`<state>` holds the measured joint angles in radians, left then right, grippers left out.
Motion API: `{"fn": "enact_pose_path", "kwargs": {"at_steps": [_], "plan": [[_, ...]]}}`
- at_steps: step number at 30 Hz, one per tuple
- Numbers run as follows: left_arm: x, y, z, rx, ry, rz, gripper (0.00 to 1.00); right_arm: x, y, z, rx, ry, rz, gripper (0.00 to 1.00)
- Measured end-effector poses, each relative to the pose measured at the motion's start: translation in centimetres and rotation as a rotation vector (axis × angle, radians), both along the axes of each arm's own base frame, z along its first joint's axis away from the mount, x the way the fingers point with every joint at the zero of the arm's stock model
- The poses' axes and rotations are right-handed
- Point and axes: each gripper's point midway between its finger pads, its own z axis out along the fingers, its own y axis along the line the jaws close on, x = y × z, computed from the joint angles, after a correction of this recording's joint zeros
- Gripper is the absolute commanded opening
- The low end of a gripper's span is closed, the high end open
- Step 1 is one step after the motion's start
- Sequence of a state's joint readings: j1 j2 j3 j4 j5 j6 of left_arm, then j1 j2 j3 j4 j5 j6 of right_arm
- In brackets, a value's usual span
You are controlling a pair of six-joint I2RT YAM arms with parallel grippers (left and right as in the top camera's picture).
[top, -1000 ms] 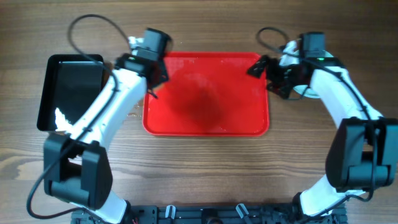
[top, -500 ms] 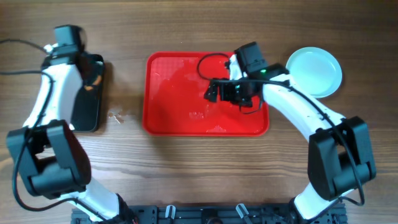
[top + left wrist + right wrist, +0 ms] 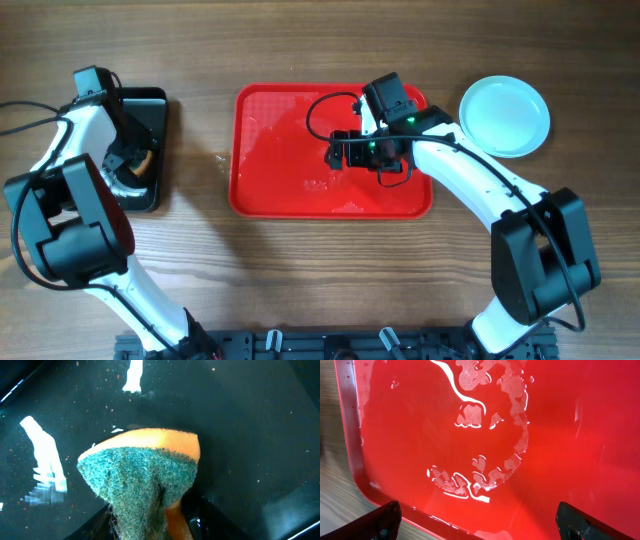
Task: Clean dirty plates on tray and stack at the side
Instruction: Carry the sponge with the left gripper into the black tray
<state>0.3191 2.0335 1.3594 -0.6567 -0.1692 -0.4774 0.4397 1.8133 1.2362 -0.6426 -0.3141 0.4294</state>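
"Where were the plates?"
"On the table, right of the tray. The right gripper hung wide open over it, arm stretched in."
"And the left gripper?"
"Bent down to the sponge in the black tray. Holding it? Couldn't tell."

Sponge in the side tray, plates off the main tray.
Sponge between left gripper jaws, in small tray; tray beneath right gripper jaws; plates on table, behind those jaws, beside tray.
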Motion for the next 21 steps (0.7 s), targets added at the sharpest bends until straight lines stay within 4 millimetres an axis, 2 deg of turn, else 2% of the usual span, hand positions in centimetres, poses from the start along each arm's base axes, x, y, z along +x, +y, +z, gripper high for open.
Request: {"fn": "enact_pose_path", "kwargs": {"at_steps": [5,7,9,12,14,15,16,17,18,21], "plan": [[-0.1,-0.1,0.5,-0.002,-0.003,-0.001,0.50,0.0,-0.1,0.0,-0.006,-0.006,0.006,1.00],[-0.2,-0.1,1.7,0.001,-0.018,-0.002,0.52,0.1,-0.1,0.0,-0.008,-0.008,0.008,1.00],[-0.1,-0.3,3.9,0.006,-0.059,-0.004,0.53,0.0,-0.2,0.1,-0.010,-0.008,0.007,1.00],[0.2,-0.7,8.8,0.016,-0.168,-0.013,0.57,-0.3,-0.3,1.3,-0.004,-0.022,0.007,1.00],[0.0,-1.2,12.0,0.014,-0.243,-0.025,0.65,-0.7,-0.5,2.9,0.004,-0.044,0.006,0.99],[-0.2,-1.6,13.9,0.008,-0.286,-0.032,0.75,-1.0,-0.7,4.1,0.012,-0.063,0.006,1.00],[-0.5,-2.1,15.2,0.002,-0.316,-0.042,0.91,-1.2,-0.8,5.2,0.020,-0.081,0.005,0.99],[-0.7,-2.5,16.4,-0.008,-0.344,-0.052,1.00,-1.4,-0.9,5.8,0.025,-0.090,0.005,1.00],[-1.3,-3.4,18.3,-0.034,-0.388,-0.067,1.00,-2.2,-1.3,8.4,0.042,-0.136,0.003,1.00],[-2.5,-5.2,20.1,-0.094,-0.423,-0.097,1.00,-4.3,-2.6,11.9,0.049,-0.182,-0.004,0.99]]}}
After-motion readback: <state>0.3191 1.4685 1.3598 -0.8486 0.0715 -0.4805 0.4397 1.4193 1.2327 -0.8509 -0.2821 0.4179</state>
